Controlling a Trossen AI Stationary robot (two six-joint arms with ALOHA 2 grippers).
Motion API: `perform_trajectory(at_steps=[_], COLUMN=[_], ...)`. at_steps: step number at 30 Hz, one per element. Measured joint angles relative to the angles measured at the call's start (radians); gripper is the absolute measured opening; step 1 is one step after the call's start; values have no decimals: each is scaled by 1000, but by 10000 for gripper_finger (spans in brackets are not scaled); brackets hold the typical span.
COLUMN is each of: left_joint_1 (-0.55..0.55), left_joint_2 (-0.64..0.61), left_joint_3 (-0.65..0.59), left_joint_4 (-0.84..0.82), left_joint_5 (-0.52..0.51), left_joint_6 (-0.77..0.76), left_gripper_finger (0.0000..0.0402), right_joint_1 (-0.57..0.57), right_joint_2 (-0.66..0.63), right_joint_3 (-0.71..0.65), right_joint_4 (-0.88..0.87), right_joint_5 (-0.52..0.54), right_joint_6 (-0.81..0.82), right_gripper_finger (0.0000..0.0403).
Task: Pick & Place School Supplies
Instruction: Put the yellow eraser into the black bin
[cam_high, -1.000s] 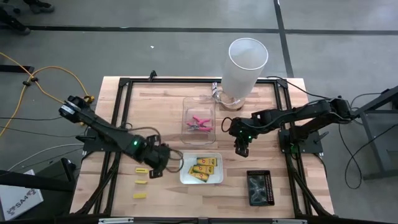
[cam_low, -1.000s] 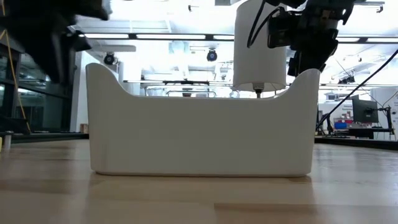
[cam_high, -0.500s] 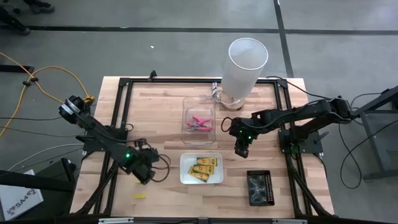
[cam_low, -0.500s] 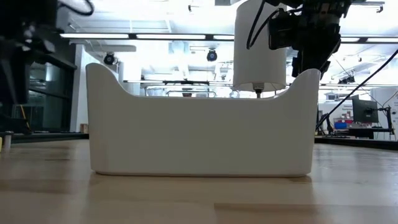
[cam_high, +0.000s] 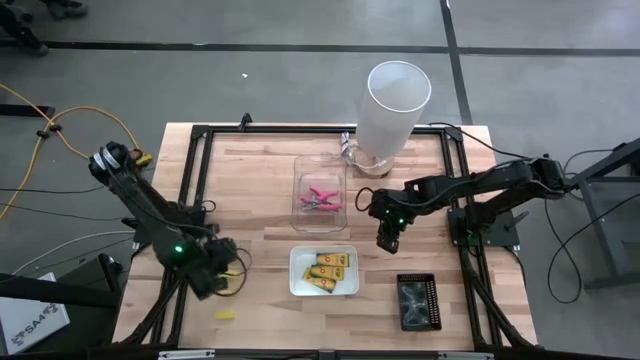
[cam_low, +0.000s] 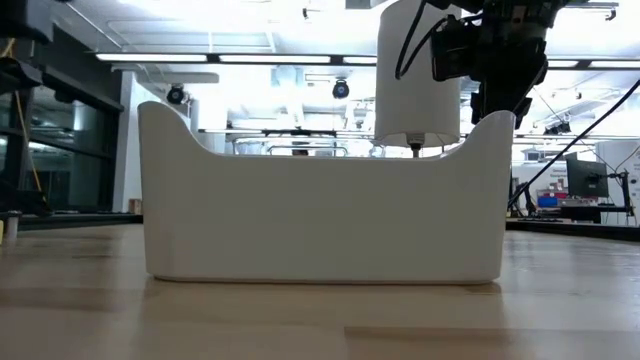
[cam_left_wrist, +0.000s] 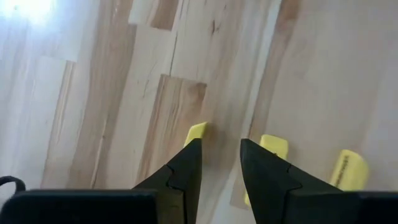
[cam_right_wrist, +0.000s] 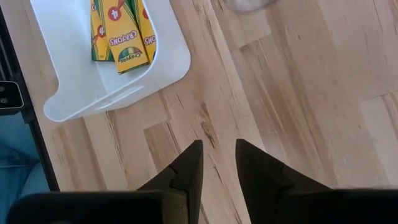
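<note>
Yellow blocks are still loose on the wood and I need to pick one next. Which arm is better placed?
Left. The left gripper hovers right over the yellow blocks, fingers apart, nothing held. The right gripper sits across the white tray, over bare wood.

Bare wood (cam_high: 260, 190) left of clear tray (cam_high: 320, 186) open; tall white cylinder (cam_high: 392, 108) blocks far edge; white tray (cam_high: 323, 287) mid-front.

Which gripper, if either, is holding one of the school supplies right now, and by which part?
Neither. The left gripper is open above the yellow blocks with nothing between its fingers; the right gripper is open over bare table.
</note>
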Motion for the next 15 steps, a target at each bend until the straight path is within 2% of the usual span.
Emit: perform_trajectory(at_steps=[4, 9, 15], left_joint_1=[-60, -72, -48], left_joint_2=[-156, -314, -376], left_joint_3=[-61, -129, -188], left_joint_4=[33, 27, -7], left_joint_5=[-38, -21, 45], left_joint_6=[-48, -66, -121], left_gripper_finger=[104, 104, 104], right_joint_1=[0, 0, 0], right_joint_2=[0, 0, 0], right_joint_3=[0, 0, 0], right_joint_4=[2, 17, 55], right_joint_5=[0, 1, 3], right_joint_6=[13, 59, 97], right_gripper_finger=[87, 87, 87])
